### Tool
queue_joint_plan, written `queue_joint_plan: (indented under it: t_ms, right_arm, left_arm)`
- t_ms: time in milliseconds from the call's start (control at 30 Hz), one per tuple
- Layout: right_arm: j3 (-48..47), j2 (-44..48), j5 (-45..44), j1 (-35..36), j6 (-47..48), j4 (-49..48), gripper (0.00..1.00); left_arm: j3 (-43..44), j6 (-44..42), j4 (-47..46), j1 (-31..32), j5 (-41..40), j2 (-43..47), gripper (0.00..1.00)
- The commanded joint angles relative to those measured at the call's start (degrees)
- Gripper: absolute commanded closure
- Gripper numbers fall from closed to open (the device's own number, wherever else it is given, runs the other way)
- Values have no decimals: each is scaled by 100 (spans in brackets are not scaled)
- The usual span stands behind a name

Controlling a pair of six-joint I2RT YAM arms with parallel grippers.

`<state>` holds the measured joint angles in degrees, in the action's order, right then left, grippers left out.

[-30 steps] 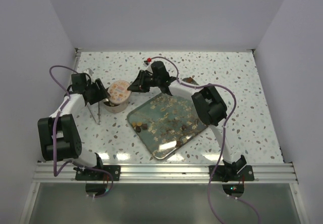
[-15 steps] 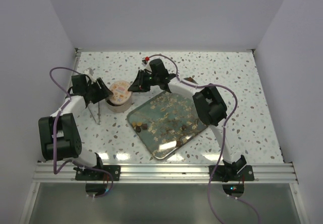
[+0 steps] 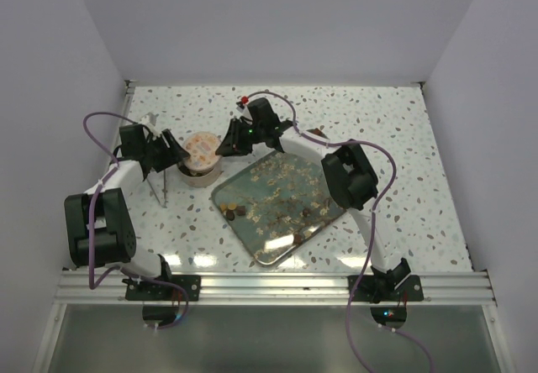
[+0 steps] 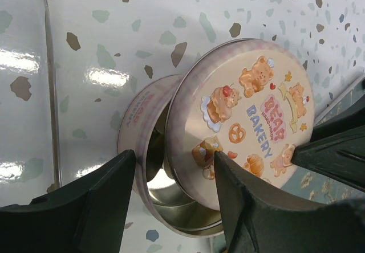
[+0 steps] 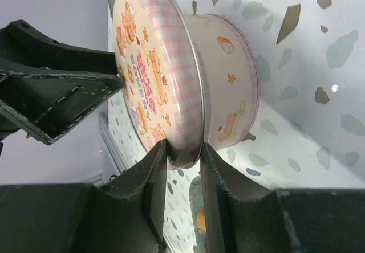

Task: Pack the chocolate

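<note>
Top external view: chocolate (image 3: 235,212) lies scattered over a grey metal tray (image 3: 267,251) at the middle of the worktop (image 3: 378,121). Dark pieces cluster toward the tray's left corner, with a pale printed flower pattern across its centre. The pieces sit clear of both sets of jaws, on the near side of the right gripper (image 3: 224,144).

Right wrist view: right gripper (image 5: 183,150) jaws pinch the rim of a round "Bear Bakery" lid (image 5: 151,76). The lid is tilted, one edge raised off the cookie tin (image 5: 228,76) it leans on.

Left wrist view: left gripper (image 4: 174,155) jaws are spread, with the tin (image 4: 140,122) and the slanted lid (image 4: 251,110) just beyond the fingertips. Contact with the tin cannot be told.

The tin stands just off the tray's far-left edge, between the two grippers. Thin metal tweezers (image 3: 165,190) lie on the worktop near the left gripper (image 3: 171,156), toward the near edge.

Surface: white terrazzo with grey-brown flecks, glossy highlights near the front. An aluminium rail (image 3: 277,285) runs along the near edge and carries both arm bases. Plain pale walls (image 3: 277,20) stand on three sides. Purple cables (image 3: 92,125) loop off the arms.
</note>
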<state>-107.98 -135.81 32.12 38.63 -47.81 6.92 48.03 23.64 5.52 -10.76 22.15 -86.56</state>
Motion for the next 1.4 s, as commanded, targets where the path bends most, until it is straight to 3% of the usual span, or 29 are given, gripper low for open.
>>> queue_joint_plan:
  t_ms: [0,133,533,833,1367]
  right_arm:
    - [102,-262,-663,30,703,1426,71]
    - [58,-280,-742,30,826,1585,63]
    - [164,-218,-558,30,852,1216,66]
    - [208,-192,-400,57,835,978,65]
    - [85,-157,-250,153,1046,1040,67]
  left_arm:
    - [-57,106,-60,22,176,-62,37]
    - [-74,106,-68,13,193,-62,37]
    - [-57,97,-104,13,210,-97,37]
    - [-66,62,-77,13,263,-176,44]
    - [-66,62,-68,13,290,-221,44]
